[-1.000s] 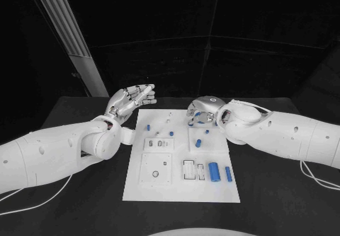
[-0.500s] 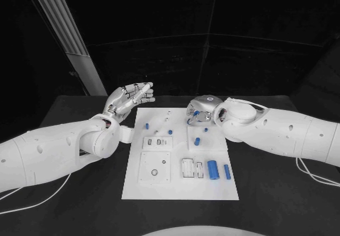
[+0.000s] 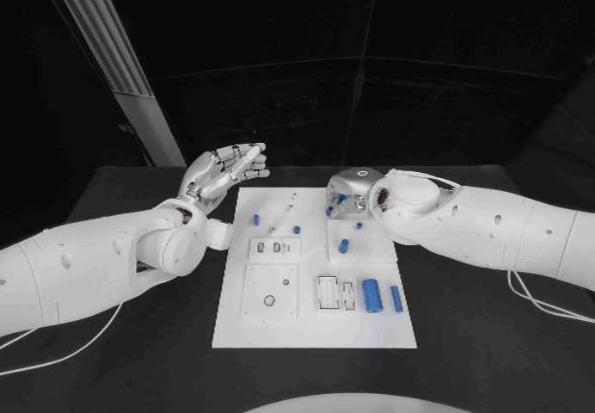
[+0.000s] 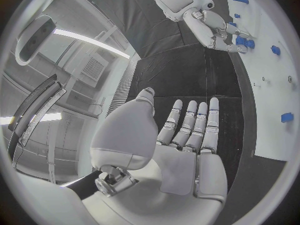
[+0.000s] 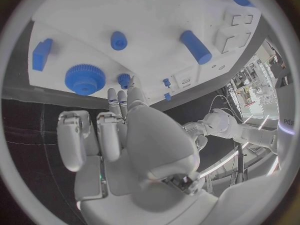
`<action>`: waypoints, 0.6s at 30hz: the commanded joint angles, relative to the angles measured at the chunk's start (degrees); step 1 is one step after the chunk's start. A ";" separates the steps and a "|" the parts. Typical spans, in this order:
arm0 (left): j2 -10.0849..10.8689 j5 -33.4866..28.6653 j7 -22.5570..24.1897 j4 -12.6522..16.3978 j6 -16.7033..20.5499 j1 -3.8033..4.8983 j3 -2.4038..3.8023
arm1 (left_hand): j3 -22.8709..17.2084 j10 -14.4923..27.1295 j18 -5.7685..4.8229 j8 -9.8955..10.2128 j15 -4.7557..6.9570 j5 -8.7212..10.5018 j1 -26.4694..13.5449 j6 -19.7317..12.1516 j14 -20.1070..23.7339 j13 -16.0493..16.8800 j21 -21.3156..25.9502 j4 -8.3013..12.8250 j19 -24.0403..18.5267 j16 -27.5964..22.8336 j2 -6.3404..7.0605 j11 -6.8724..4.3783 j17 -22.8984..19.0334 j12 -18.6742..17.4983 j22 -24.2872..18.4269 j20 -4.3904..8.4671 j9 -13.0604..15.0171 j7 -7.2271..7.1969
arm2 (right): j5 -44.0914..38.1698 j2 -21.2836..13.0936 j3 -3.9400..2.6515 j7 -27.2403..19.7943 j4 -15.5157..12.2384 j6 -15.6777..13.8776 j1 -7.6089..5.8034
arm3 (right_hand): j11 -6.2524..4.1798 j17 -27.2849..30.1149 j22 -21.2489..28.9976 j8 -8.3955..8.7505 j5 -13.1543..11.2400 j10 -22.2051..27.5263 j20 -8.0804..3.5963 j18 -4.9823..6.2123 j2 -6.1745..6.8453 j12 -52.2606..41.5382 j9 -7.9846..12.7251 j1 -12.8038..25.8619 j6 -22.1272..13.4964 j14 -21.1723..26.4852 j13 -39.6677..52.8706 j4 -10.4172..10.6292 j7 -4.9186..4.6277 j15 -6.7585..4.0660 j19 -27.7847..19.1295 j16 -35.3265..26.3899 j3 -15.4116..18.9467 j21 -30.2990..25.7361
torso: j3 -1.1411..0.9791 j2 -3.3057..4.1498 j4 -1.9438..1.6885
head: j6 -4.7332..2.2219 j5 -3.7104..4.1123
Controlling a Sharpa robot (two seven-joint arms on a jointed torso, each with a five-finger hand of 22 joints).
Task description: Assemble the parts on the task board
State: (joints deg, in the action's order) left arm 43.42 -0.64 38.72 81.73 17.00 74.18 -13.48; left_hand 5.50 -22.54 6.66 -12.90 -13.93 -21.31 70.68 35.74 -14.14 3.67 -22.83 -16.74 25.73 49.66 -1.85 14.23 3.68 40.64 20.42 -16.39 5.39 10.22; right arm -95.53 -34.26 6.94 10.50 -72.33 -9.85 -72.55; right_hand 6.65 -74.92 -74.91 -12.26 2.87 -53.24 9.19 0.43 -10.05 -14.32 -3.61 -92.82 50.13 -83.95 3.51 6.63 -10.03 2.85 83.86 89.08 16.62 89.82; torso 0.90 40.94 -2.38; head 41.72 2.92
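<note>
The white task board [image 3: 310,331] lies in the middle of the table with several blue parts on it, among them a thick cylinder [image 3: 372,295], a slimmer one [image 3: 397,298] and a short peg [image 3: 344,246]. My right hand [image 3: 351,189] hangs over the board's far right area, fingers pointing down. In the right wrist view its thumb and two fingers reach a small blue gear [image 5: 124,78] beside a large blue gear [image 5: 84,79]. Whether they grip the small gear I cannot tell. My left hand [image 3: 224,175] is raised off the board's far left corner, fingers spread, holding nothing.
The board has recessed sockets on its near half [image 3: 272,292]. A pale pillar [image 3: 124,82] stands behind the table at the far left. The black tabletop [image 3: 496,344] stretches on both sides of the board.
My right hand has edged slightly to the left over the blue gears. The left hand stays raised and spread.
</note>
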 commanded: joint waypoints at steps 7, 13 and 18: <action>0.04 -0.01 12.66 0.12 -0.84 0.13 0.04 | 0.44 0.01 -0.25 -0.40 0.09 -0.35 0.09 -0.52 0.34 -0.01 -0.03 -0.01 -0.42 -0.22 -0.37 0.01 0.00 -0.35 -0.06 -0.17 0.06 5.94 | -0.54 1.55 -0.03 1.69 1.33 3.46 0.00 | -0.03 -8.57 -15.09 1.96 -0.17 -0.74 -0.29 -0.43 -0.86 1.01 -0.01 -1.23 -1.83 -4.87 0.07 0.16 0.10 -0.14 6.14 0.25 -0.79 0.18 | 0.05 0.02 -0.03 | 0.36 0.09; 0.19 -0.01 12.61 0.17 -0.84 0.14 0.04 | 0.44 0.01 -0.25 -0.45 0.08 -0.40 0.13 -0.55 0.38 0.00 -0.04 0.00 -0.42 -0.23 -0.39 0.02 0.00 -0.35 -0.07 -0.17 0.06 5.94 | -0.54 2.07 -0.03 2.12 1.84 3.85 0.03 | -0.08 -8.51 -15.09 2.09 -0.17 -0.99 -0.32 -0.43 -1.13 1.17 -0.10 -1.48 -1.62 -4.87 0.07 0.19 0.15 -0.16 6.14 0.24 -0.99 0.18 | 0.02 -0.03 0.02 | 0.07 -0.14; 0.18 -0.01 12.60 0.19 -0.83 0.14 0.04 | 0.45 0.01 -0.26 -0.51 0.07 -0.46 0.18 -0.57 0.41 0.00 -0.05 0.01 -0.42 -0.23 -0.41 0.02 0.01 -0.35 -0.07 -0.17 0.07 5.94 | -0.54 2.17 -0.03 2.53 1.94 4.72 0.04 | -0.17 -8.43 -15.09 2.18 -0.17 -1.27 -0.37 -0.43 -1.36 1.38 -0.17 -1.78 -1.29 -4.85 0.06 0.20 0.24 -0.21 6.14 0.23 -1.18 0.18 | -0.02 -0.03 -0.17 | 0.08 -0.30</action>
State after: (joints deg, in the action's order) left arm 43.61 -0.64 38.72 81.82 16.87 74.20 -13.48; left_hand 5.50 -22.54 6.66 -13.13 -13.93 -21.52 70.68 35.51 -14.14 3.67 -22.83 -16.74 25.73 49.66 -1.84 14.23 3.68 40.64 20.42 -16.39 5.38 9.99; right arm -95.65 -32.13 6.95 12.24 -70.41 -6.52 -72.41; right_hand 6.44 -74.91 -74.91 -10.42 2.87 -54.28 9.19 0.43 -11.41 -13.24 -3.70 -94.18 48.58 -83.94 3.50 6.86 -9.92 2.85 83.86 89.07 15.76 89.82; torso 0.90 40.94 -2.39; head 41.80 2.68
